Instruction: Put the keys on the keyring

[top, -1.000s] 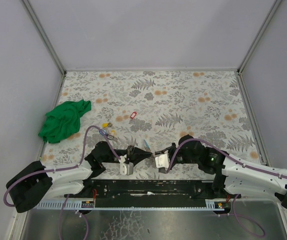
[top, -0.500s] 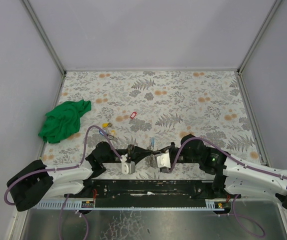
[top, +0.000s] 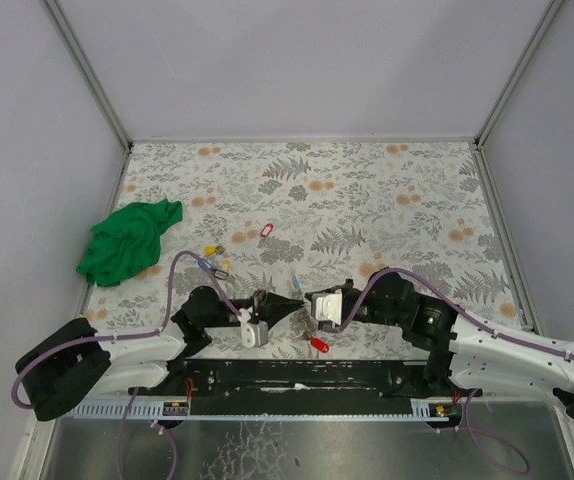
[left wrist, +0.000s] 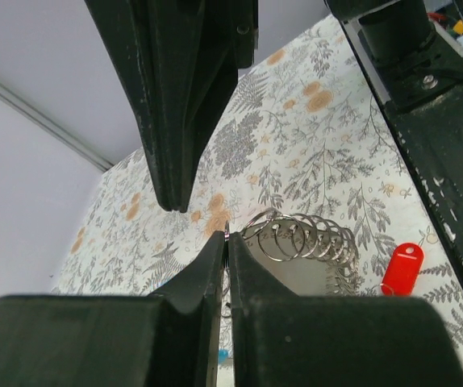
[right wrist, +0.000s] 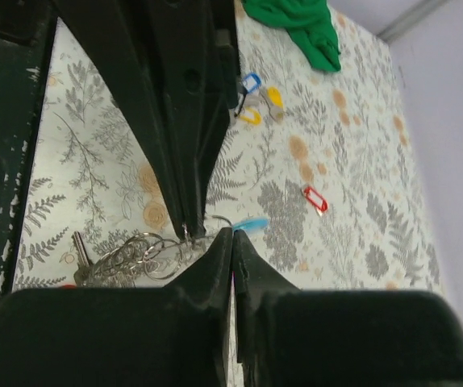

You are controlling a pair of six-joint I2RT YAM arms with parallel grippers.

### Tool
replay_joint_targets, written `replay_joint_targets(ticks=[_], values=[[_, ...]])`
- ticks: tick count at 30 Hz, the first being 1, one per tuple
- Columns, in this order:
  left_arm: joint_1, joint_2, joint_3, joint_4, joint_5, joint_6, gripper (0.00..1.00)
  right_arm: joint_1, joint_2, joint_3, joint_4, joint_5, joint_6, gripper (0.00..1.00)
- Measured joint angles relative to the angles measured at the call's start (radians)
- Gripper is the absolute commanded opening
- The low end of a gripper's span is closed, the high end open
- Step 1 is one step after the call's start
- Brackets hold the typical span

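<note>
The keyring is a thin wire loop with a light-blue arc, held well above the table near its front edge. My left gripper is shut on its wire. My right gripper is shut tip to tip with it, where the blue arc begins. A bunch of small rings hangs at the loop, with a metal key and a red tag beside it. The red tag lies below the grippers. Loose keys lie further out: red, yellow, blue.
A crumpled green cloth lies at the left of the floral table. White walls close in the table's back and sides. The black base rail runs just in front of the grippers.
My right gripper has moved up. The red tag now shows on the table below the grippers. The left arm has barely moved.
</note>
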Motion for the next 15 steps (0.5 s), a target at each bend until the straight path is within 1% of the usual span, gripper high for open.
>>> replay_joint_targets(ticks=[3, 5, 9, 11, 13, 15], values=[[0.029, 0.044, -0.030, 0.099, -0.002, -0.059, 0.00, 0.000, 0.009, 0.006, -0.016, 0.067, 0.066, 0.21], [0.057, 0.087, -0.042, 0.174, 0.001, -0.107, 0.00, 0.000, 0.010, 0.007, -0.027, 0.101, 0.111, 0.26], [0.126, 0.193, -0.058, 0.339, 0.012, -0.237, 0.00, -0.008, 0.001, -0.007, -0.013, 0.116, 0.165, 0.27], [0.150, 0.224, -0.058, 0.386, 0.016, -0.290, 0.00, -0.021, 0.002, -0.014, -0.002, 0.106, 0.185, 0.27], [0.167, 0.237, -0.058, 0.412, 0.017, -0.341, 0.00, -0.082, 0.010, -0.016, 0.010, 0.083, 0.220, 0.29], [0.176, 0.237, -0.055, 0.420, 0.010, -0.381, 0.00, -0.134, 0.027, -0.016, 0.029, 0.069, 0.262, 0.32]])
